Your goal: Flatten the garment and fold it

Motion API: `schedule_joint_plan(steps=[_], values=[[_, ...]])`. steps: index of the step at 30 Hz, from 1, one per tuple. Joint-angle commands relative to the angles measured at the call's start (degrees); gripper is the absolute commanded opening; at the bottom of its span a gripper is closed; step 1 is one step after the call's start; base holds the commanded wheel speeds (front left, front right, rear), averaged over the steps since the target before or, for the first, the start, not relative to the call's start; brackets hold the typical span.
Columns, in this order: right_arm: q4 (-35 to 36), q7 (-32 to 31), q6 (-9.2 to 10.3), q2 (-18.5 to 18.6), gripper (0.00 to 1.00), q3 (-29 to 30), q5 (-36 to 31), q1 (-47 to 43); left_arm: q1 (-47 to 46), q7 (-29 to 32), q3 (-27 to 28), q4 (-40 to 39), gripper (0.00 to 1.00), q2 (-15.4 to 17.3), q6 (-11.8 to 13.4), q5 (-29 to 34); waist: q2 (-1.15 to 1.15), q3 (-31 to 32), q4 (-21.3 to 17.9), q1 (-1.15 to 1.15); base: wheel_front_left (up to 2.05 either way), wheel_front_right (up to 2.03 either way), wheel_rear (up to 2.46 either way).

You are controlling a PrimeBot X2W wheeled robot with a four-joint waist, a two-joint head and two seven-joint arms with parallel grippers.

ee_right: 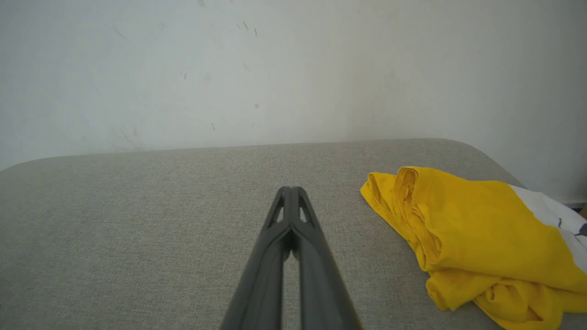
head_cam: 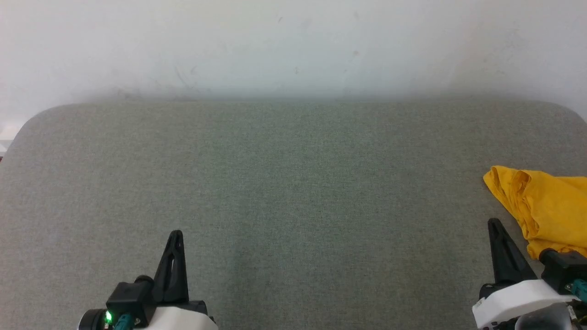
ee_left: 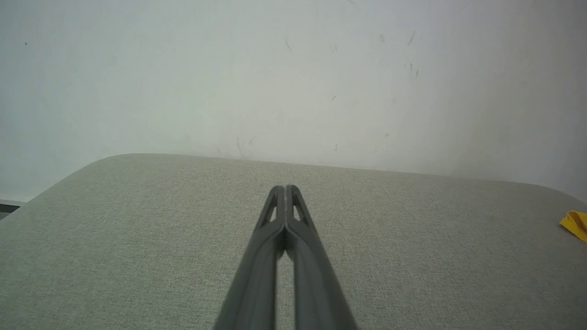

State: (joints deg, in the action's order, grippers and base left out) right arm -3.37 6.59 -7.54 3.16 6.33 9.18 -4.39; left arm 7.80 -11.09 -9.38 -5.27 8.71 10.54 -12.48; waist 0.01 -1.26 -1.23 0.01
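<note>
The bright yellow T-shirt (head_cam: 548, 208) lies crumpled at the right edge of the grey table (head_cam: 284, 183), partly cut off by the head view. The right wrist view shows the T-shirt (ee_right: 477, 233) bunched in folds, with a strip of its white print at the far right. A small yellow corner of the T-shirt (ee_left: 575, 224) peeks in at the right of the left wrist view. My right gripper (head_cam: 495, 225) is shut and empty, just left of the shirt and apart from it; its tips (ee_right: 290, 189) press together. My left gripper (head_cam: 176, 234) at the lower left is also shut, holding nothing (ee_left: 284, 188).
A pale scuffed wall (head_cam: 293, 46) runs close behind the table's far edge. The table has rounded far corners (head_cam: 41, 114). A wide stretch of bare grey fabric lies between the two grippers.
</note>
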Motion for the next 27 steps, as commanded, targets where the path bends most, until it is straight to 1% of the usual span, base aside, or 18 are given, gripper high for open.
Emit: schedule_joint_plan(steps=[1, 27], values=[[0.35, -0.17, 0.01, -0.07, 0.00, -0.42, -0.65, 0.86, -1.02, 0.37, 0.58, 0.34, 0.00, -0.45, -0.74, 1.08, -0.01, 0.03, 0.03, 0.00, 0.00, 0.00, 0.00], [1.18, -1.92, 0.03, -0.13, 0.00, -2.03, -2.98, 1.83, -2.87, 3.29, 2.98, 1.68, 0.00, -1.92, -3.42, 4.19, -0.01, 0.36, 0.36, 0.00, 0.00, 0.00, 0.00]])
